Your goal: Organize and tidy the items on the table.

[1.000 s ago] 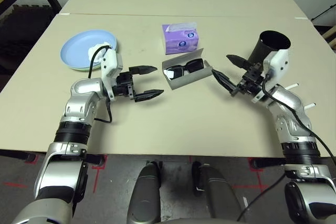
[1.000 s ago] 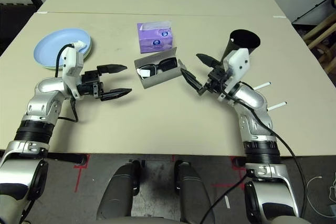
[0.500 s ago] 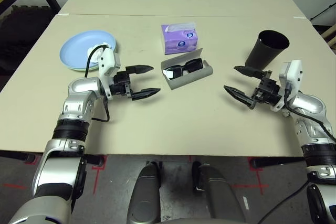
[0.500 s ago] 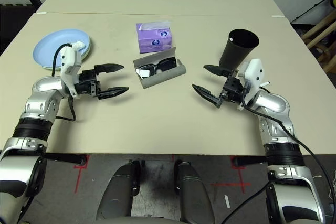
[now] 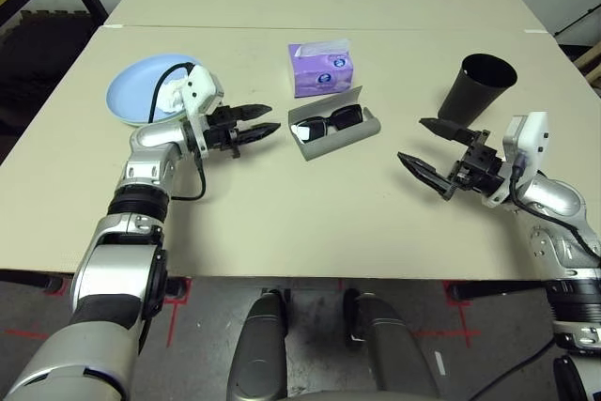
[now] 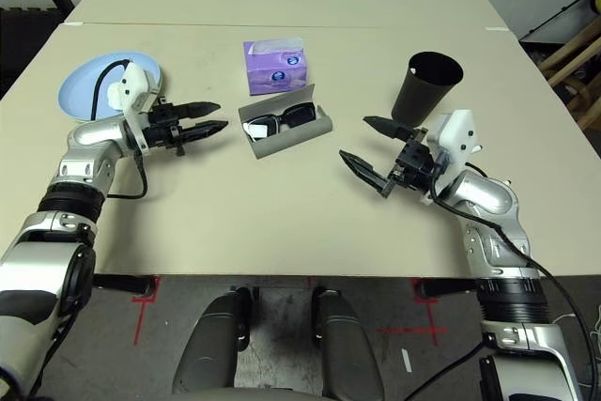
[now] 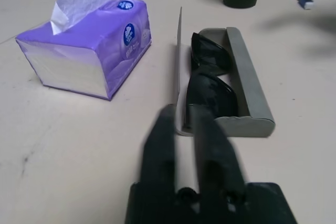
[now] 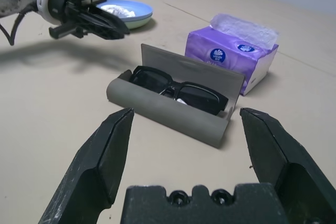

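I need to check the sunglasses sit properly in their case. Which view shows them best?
The right wrist view: the black sunglasses lie lenses-up inside the open grey case, seen close. The left wrist view shows them end-on; the eye views show them small.

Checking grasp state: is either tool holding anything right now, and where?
Nothing held. Left tool is closing on air short of the glasses case; right tool is open and empty.

Head stereo pair looking forward and down over table (image 5: 310, 223) from above, right eye sitting slightly to side, both taking in whole tabletop. Left wrist camera looking low along own fingers, close on glasses case (image 7: 247, 90) and purple tissue box (image 7: 89, 51). Right wrist camera facing same case from opposite side, near table level, left gripper (image 8: 113, 27) showing beyond.
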{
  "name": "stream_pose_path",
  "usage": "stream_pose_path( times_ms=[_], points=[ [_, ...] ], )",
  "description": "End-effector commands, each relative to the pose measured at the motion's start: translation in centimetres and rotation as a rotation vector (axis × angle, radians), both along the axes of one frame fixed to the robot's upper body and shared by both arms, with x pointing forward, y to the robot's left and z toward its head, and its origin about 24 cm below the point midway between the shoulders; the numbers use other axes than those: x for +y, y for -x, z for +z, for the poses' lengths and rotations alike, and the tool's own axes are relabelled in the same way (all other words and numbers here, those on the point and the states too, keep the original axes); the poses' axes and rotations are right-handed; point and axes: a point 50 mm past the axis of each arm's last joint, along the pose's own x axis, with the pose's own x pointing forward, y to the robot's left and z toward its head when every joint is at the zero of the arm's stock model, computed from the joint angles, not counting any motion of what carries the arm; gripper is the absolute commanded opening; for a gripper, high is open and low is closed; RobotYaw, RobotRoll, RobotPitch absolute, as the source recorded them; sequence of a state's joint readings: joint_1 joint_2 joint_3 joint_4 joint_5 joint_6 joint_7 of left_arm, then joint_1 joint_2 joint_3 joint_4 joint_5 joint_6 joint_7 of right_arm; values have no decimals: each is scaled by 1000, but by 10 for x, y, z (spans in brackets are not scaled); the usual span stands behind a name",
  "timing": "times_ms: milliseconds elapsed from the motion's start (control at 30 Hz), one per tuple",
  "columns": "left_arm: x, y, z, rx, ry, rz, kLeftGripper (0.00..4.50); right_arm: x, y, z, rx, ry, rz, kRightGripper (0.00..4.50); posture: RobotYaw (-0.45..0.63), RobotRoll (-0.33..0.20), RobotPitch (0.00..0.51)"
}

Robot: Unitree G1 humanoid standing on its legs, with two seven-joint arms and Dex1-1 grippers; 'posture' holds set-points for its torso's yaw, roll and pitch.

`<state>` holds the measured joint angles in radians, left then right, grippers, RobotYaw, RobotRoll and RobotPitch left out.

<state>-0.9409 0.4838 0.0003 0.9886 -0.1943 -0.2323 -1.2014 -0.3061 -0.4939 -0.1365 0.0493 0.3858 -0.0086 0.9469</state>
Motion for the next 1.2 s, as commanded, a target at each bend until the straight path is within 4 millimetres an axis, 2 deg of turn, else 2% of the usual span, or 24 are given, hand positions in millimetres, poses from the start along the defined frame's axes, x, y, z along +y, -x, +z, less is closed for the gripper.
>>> stream_pose_path(
  times_ms=[33,233,533,900,1033,1200],
  points=[
    [-7,-3,-2,-4,-30,-8,25,-4,2,-1,15,5,-9,4500,49,0,191],
    [-15,-7,2,-23,-37,-25,25,-4,2,-2,36,-2,-12,4500,47,0,194],
    [-12,-10,4,-28,-68,17,25,0,5,0,31,-11,-5,4500,41,0,194],
    [-21,-12,26,-43,143,-65,25,-2,5,-3,36,0,-6,4500,41,0,191],
    [-19,-14,23,-35,106,-22,25,-1,4,-2,32,2,-3,4500,38,0,192],
    [-15,-15,10,-6,28,56,25,-4,4,-5,37,0,-11,4500,36,0,187]
  ],
)
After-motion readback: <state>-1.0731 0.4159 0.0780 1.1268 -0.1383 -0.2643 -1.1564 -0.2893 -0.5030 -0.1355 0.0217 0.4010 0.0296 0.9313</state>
